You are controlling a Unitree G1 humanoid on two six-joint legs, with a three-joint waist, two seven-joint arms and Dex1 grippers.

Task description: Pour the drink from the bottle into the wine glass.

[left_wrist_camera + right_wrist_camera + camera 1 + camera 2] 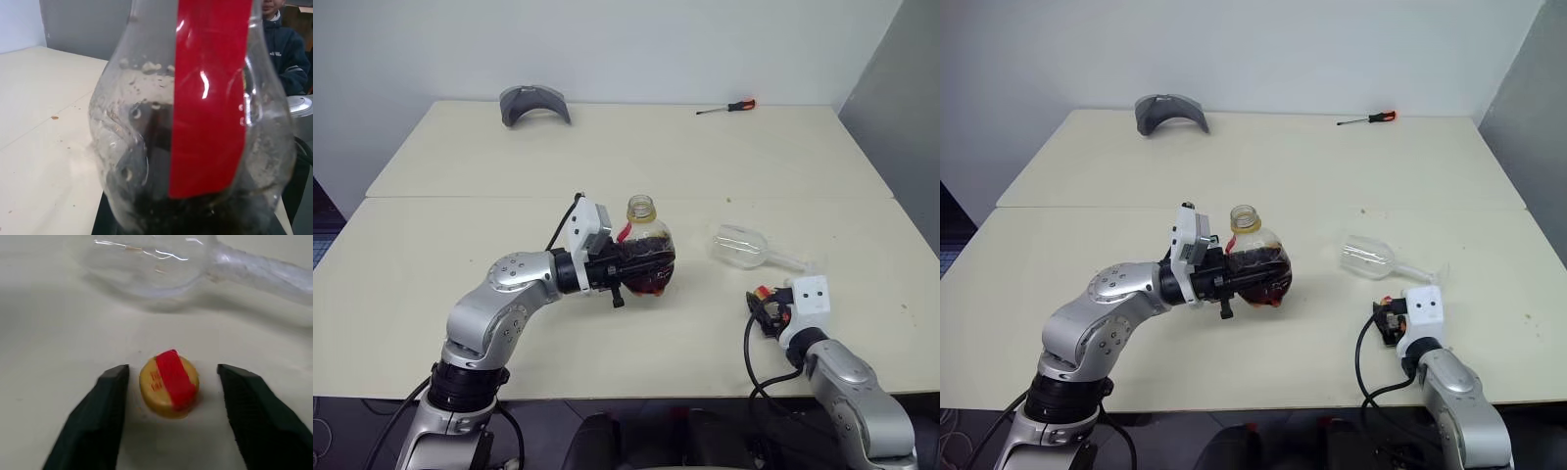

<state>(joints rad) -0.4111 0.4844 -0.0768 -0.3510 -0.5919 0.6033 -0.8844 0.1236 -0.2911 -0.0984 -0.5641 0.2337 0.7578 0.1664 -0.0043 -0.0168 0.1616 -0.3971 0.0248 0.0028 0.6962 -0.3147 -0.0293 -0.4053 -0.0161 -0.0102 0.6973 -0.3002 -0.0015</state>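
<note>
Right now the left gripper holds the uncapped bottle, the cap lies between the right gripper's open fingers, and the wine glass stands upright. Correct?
One error: the wine glass lies on its side on the table, as the left eye view shows. The rest stands: left gripper, bottle, cap, right gripper.

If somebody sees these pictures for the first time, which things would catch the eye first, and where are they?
Probably the open bottle, held upright above the middle of the table by the left gripper, with dark drink in its lower part. Next, the wine glass lying on its side to the right of the bottle. Just in front of it, the yellow cap with its red strip sits on the table between the open fingers of the right gripper.
</note>
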